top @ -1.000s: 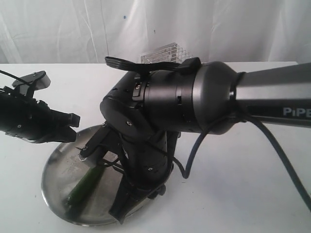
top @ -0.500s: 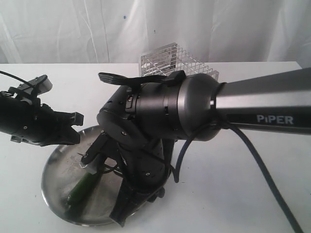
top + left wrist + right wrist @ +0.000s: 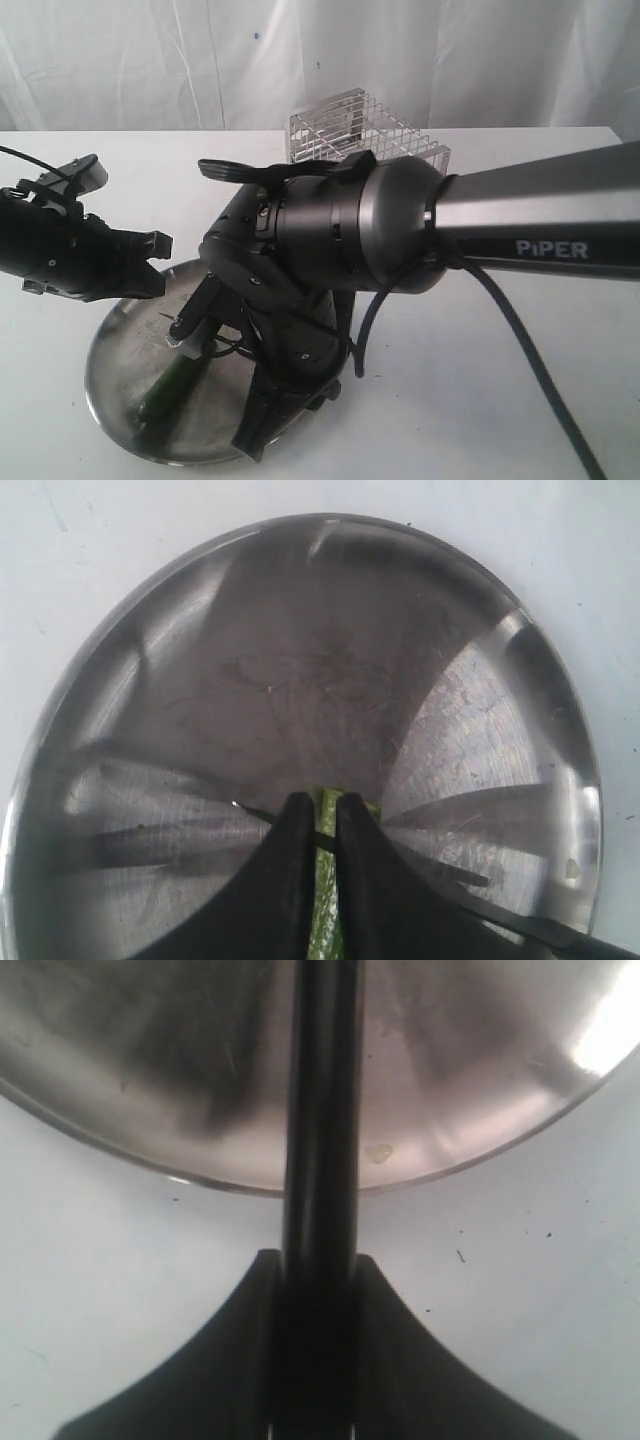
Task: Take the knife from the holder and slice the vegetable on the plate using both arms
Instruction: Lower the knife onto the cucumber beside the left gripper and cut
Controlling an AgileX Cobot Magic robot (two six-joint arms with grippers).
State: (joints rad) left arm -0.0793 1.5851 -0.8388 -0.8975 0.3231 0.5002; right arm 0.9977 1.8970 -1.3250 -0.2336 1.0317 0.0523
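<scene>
Left wrist view: the left claw [image 3: 320, 805] hovers near the vegetable [image 3: 324, 920] on the plate [image 3: 300, 630]; the right claw [image 3: 318, 1265] grips the knife [image 3: 320, 1110].

Left arm [image 3: 55, 255] and right arm [image 3: 400, 235] are angled downward.
Left gripper [image 3: 321, 815] and right gripper [image 3: 318, 1265] are clamped nearly shut.

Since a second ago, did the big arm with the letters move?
Yes. The right arm slid left in the exterior view, uncovering more of the wire holder behind it.
</scene>
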